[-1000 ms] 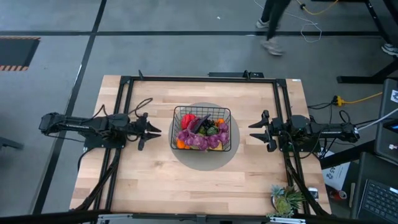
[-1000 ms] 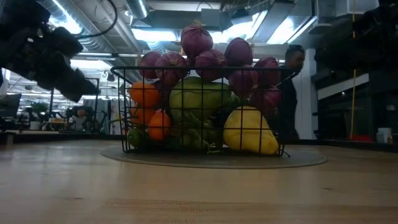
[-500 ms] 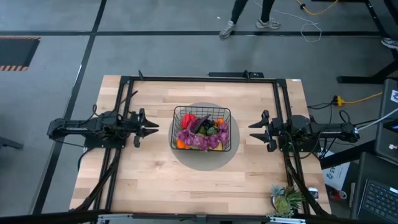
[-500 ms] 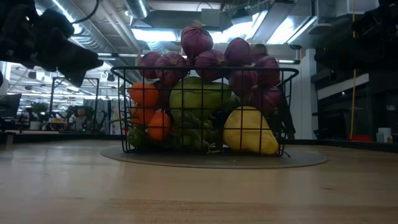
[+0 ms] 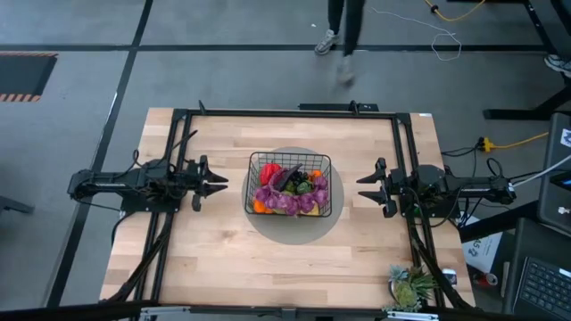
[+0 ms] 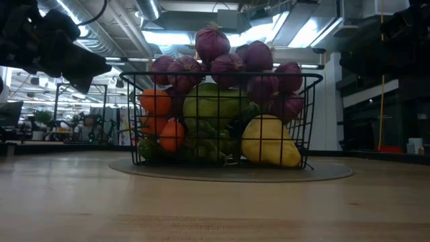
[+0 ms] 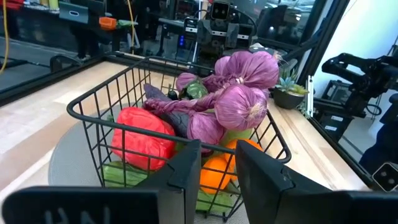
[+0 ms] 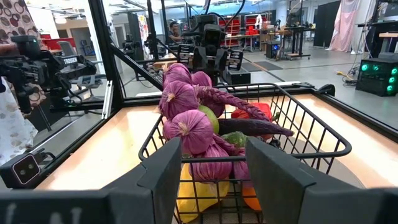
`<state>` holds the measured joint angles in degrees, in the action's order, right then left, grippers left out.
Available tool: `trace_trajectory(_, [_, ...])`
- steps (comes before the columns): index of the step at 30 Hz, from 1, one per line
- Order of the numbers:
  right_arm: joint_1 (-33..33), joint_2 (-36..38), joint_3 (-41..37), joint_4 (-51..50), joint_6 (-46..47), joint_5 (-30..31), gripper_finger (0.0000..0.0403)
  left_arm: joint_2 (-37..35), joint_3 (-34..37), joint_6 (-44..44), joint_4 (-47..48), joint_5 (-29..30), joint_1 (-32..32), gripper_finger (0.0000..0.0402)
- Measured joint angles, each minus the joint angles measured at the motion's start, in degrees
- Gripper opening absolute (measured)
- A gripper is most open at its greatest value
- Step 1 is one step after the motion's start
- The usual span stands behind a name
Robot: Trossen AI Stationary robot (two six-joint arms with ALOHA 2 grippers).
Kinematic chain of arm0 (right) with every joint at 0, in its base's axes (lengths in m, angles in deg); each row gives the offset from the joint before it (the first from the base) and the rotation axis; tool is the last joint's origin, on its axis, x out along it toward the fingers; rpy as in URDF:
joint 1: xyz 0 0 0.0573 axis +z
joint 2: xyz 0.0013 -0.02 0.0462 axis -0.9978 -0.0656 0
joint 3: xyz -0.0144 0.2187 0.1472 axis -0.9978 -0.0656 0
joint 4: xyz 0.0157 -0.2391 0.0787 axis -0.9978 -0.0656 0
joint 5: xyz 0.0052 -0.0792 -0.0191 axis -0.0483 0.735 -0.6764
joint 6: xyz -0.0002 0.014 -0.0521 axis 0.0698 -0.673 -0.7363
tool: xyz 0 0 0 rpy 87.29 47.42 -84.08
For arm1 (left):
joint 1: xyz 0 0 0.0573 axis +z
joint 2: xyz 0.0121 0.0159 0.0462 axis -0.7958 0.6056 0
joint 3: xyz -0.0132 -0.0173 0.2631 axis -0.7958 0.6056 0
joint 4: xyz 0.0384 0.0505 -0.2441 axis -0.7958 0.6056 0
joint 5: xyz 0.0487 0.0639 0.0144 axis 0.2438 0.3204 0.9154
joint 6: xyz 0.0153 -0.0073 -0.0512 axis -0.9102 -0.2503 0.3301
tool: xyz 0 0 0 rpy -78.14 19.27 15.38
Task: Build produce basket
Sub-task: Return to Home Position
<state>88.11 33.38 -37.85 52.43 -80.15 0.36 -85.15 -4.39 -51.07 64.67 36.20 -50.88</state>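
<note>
The black wire basket (image 5: 289, 185) stands on a round grey mat (image 5: 268, 227) at the table's middle. It is heaped with produce: a string of purple bulbs (image 6: 228, 64) on top, a yellow squash (image 6: 270, 141), oranges (image 6: 156, 102), a green pear (image 6: 215, 104) and a red pepper (image 7: 142, 137). My left gripper (image 5: 223, 185) stands level just left of the basket, open, with nothing between its fingers (image 7: 186, 168). My right gripper (image 5: 361, 190) stands level just right of the basket, open and holding nothing (image 8: 214, 168).
A spiky green potted plant (image 5: 410, 285) stands at the table's near right corner. A black frame (image 5: 285, 112) runs along the table's far, left and right sides. A person (image 5: 343, 36) walks on the floor beyond the far edge. Bare wood lies near and far of the mat.
My left gripper has tipped up until it points level, its fingers rising a little and drawing slightly back from the basket toward the table's left edge; then it has kept still. The basket and produce have not moved. The person beyond the far edge has walked leftward.
</note>
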Motion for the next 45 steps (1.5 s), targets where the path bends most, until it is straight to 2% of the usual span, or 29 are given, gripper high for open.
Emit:
trace_trajectory(3, [-0.01, 0.00, 0.00, 0.00, 0.00, -0.01, 0.0181, 0.29, 0.00, -0.47, 0.04, 0.12, 0.00, 0.0094])
trace_trajectory(7, [-0.01, 0.00, 0.00, 0.00, 0.00, -0.02, 0.0181, 0.72, 0.00, -8.65, -0.11, 1.64, 0.00, 0.0094])
trace_trajectory(10, [-0.01, 0.00, 0.00, 0.00, 0.01, 0.00, 0.0181, 0.57, 0.00, -10.75, -0.17, 1.84, -0.02, 0.0094])
trace_trajectory(45, [0.00, 0.00, 0.00, 0.00, 0.02, 0.00, 0.0181, 0.57, 0.02, -10.56, -0.24, 2.08, -0.02, 0.0094])
